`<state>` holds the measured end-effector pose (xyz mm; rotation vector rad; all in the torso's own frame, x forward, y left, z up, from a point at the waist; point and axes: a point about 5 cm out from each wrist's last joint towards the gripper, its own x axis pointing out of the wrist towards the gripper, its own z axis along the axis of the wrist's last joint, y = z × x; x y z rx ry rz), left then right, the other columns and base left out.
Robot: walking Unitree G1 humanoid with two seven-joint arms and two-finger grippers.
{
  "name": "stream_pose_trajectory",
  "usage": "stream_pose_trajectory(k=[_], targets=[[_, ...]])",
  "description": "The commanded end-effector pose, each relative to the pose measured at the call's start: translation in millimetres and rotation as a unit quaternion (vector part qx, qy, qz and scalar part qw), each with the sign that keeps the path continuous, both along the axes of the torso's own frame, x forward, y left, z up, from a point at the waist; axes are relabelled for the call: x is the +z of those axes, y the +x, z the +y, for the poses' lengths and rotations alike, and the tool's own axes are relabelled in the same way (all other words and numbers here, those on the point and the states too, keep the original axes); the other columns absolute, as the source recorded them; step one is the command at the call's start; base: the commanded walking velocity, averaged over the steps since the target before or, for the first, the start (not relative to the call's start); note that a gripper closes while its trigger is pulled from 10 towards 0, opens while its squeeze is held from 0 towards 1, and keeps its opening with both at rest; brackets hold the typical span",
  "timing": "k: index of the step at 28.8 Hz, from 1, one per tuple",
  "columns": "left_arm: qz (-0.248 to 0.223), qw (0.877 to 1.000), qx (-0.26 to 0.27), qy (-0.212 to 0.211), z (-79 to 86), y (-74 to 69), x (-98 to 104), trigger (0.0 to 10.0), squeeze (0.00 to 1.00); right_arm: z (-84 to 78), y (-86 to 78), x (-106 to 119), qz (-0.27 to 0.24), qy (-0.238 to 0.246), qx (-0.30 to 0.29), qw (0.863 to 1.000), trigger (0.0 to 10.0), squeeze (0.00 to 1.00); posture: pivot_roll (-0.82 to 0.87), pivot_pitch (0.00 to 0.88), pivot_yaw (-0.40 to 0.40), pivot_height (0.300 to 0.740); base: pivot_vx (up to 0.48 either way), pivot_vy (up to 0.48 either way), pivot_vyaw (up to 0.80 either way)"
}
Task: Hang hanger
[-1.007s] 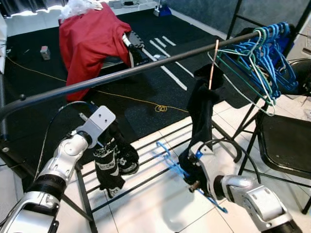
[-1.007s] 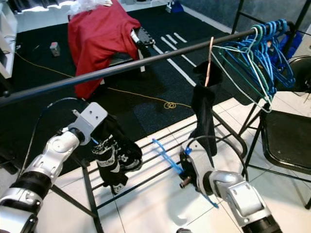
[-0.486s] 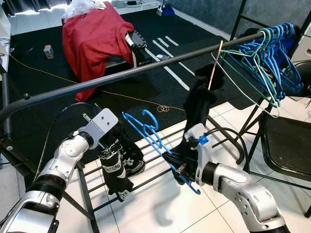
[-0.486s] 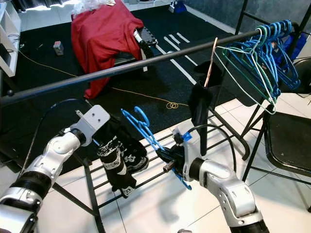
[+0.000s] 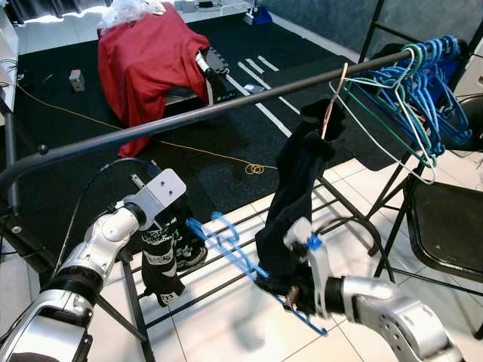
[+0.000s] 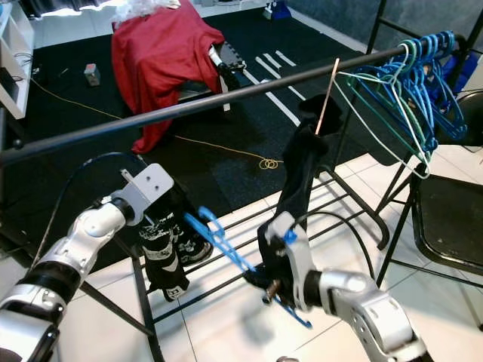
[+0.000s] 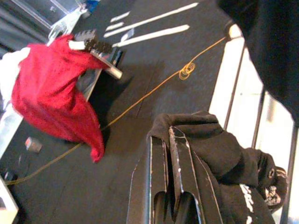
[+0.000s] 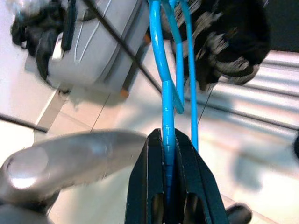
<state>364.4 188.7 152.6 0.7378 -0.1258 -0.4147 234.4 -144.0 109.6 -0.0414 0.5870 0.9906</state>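
Your right gripper point(image 5: 293, 292), fingers pinched on the blue hanger point(image 5: 230, 245), has dropped from half a second ago; the hook now sits low by the shelf bars, well below the rail point(image 5: 196, 115). Lift again. The left gripper point(image 7: 170, 186) is pressed together on the black garment point(image 5: 164, 245).

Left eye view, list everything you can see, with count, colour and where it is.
Clothes rail: one, dark, across the scene.
Hangers on rail: a bunch, blue and green, rail's right end.
Black garment on rail: one, hanging left of them.
Red cloth: one, draped over something behind.
Chair: one, black, right.
Orange cable: one, on dark floor.
Blue hanger: one, in right gripper.
Black printed garment: one, in left gripper.
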Motion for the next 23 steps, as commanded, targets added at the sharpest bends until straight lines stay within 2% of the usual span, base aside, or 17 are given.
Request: stream_pose_trajectory(k=[1,2,4,6,11,14,17,20,23], targets=[[-0.020,1.000,-0.015,0.001,1.8,0.8,11,10.0,0.00,1.7,-1.6,-1,-0.003,-0.003,0.009,1.000,0.0,0.00,-0.07,0.155,0.053,0.740,0.000,0.000,0.00],[-0.022,0.999,-0.044,-0.002,-2.0,-1.7,13,10.0,0.00,-0.9,0.0,-2,-0.013,-0.008,0.006,1.000,0.0,0.00,-0.07,0.155,0.053,0.740,0.000,0.000,0.00],[-0.022,0.999,-0.044,-0.002,-2.0,-1.7,13,10.0,0.00,-0.9,0.0,-2,-0.013,-0.008,0.006,1.000,0.0,0.00,-0.07,0.155,0.053,0.740,0.000,0.000,0.00],[-0.020,0.995,-0.094,0.014,-7.3,-7.5,13,10.0,0.00,-5.4,5.3,0,-0.033,-0.013,0.000,0.999,0.0,0.00,-0.07,0.152,0.052,0.740,0.000,0.000,0.00],[-0.012,0.993,-0.115,0.040,-6.9,-10.5,9,10.0,0.00,-7.1,5.1,8,-0.043,-0.003,0.016,0.999,0.0,0.00,-0.07,0.150,0.050,0.740,0.000,0.000,0.00],[-0.008,0.993,-0.109,0.051,-3.8,-9.7,7,10.0,0.00,-5.3,0.5,14,-0.042,0.004,0.038,0.998,0.0,0.00,-0.07,0.150,0.049,0.740,0.000,0.000,0.00],[0.003,0.994,-0.086,0.066,2.8,-7.0,3,10.0,0.00,-4.5,-2.0,12,-0.046,-0.005,0.036,0.998,0.0,0.00,-0.08,0.147,0.050,0.740,0.000,0.000,0.00],[0.029,0.994,-0.024,0.103,21.5,-2.1,-5,10.0,0.00,1.4,-10.8,-1,-0.042,-0.011,0.035,0.998,0.0,0.00,-0.08,0.143,0.053,0.740,0.000,0.000,0.00],[0.033,0.992,-0.009,0.122,29.5,-2.2,-7,10.0,0.00,2.9,-13.6,-4,-0.039,-0.009,0.034,0.999,0.0,0.00,-0.08,0.138,0.055,0.740,0.000,0.000,0.00]])
